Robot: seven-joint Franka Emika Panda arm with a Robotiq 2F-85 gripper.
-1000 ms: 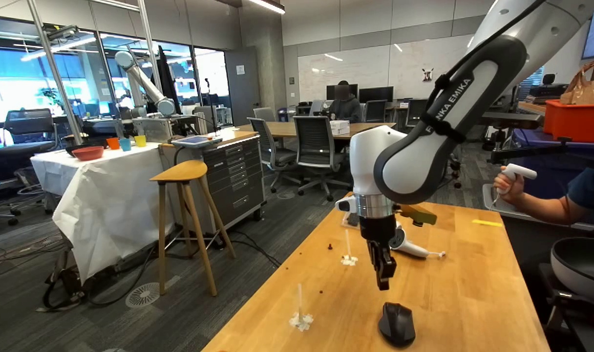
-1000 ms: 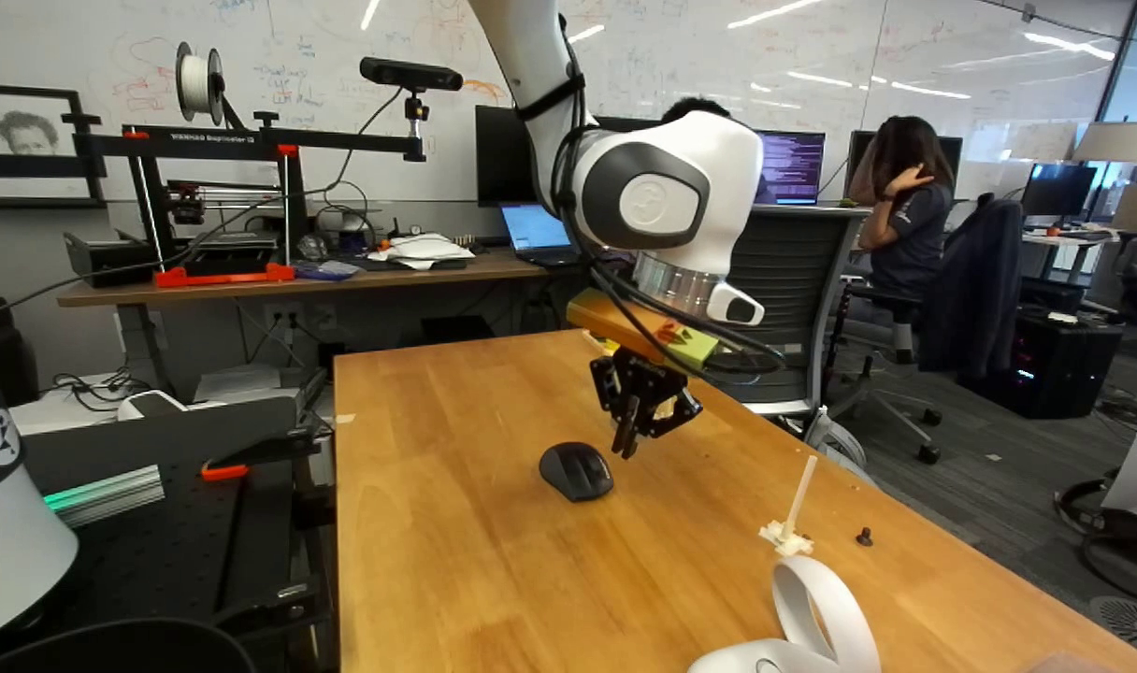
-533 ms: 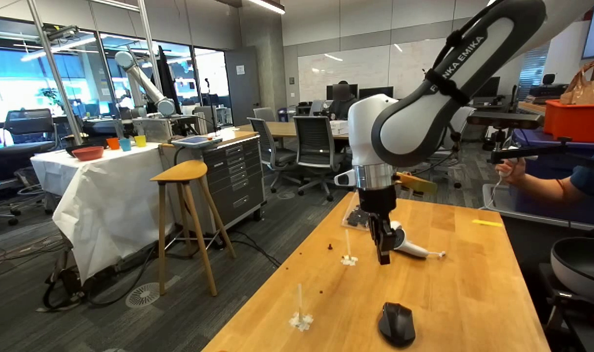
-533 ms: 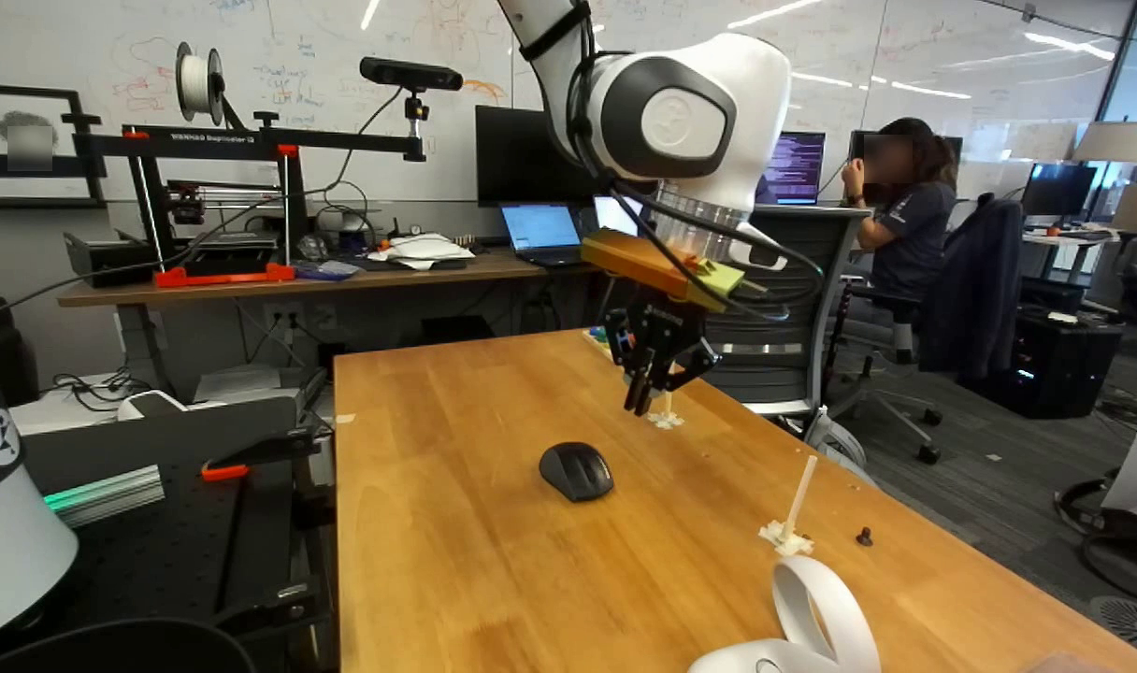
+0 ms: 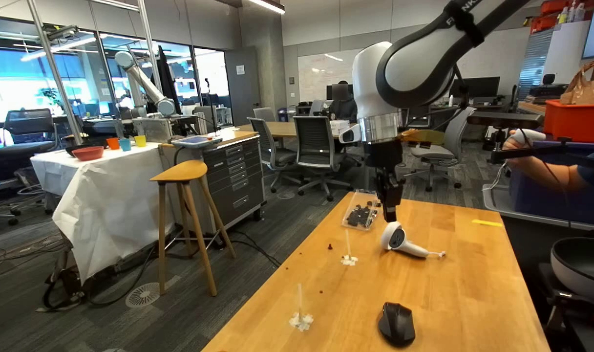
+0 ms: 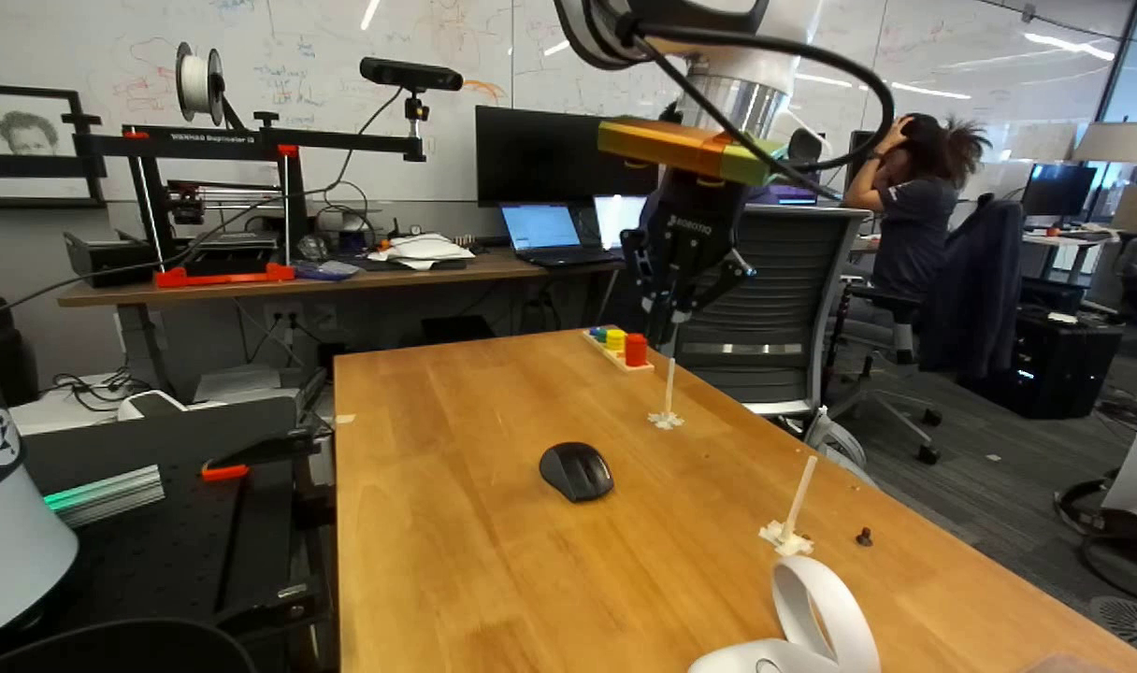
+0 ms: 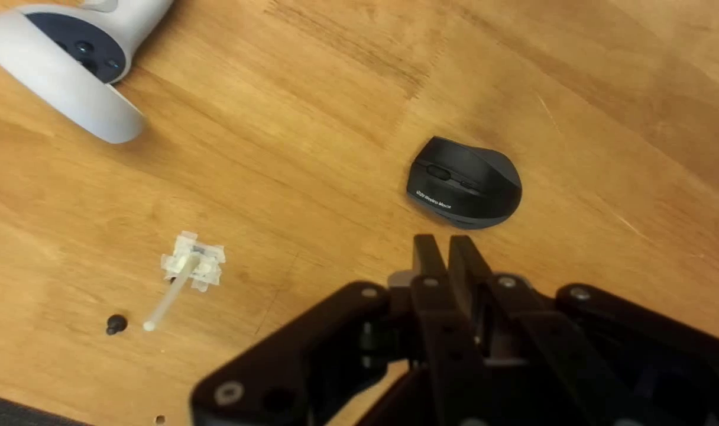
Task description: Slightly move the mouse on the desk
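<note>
The mouse [image 5: 397, 326] is black and rounded and lies on the yellowish wood desk [image 5: 458, 298]. It also shows in an exterior view [image 6: 576, 471] and in the wrist view [image 7: 465, 186], where nothing touches it. My gripper [image 5: 390, 218] hangs well above the desk, apart from the mouse; it shows in an exterior view [image 6: 659, 338] too. In the wrist view my gripper [image 7: 445, 238] points toward the mouse's near side. Its black fingers [image 7: 428, 254] stand almost together with a narrow gap at the tips and nothing between them.
A white handled controller [image 5: 409, 248] and a clear box of dark bits [image 5: 360, 216] lie on the desk. Taped upright sticks [image 5: 299, 303] [image 6: 797, 500] stand near one edge. A row of coloured blocks [image 6: 634, 350] sits at a desk edge. A small dark screw [image 7: 116, 323] lies loose.
My gripper has risen away from the desk and the mouse, uncovering the box of dark bits and the coloured blocks. The mouse has not moved. The finger spacing looks about the same.
</note>
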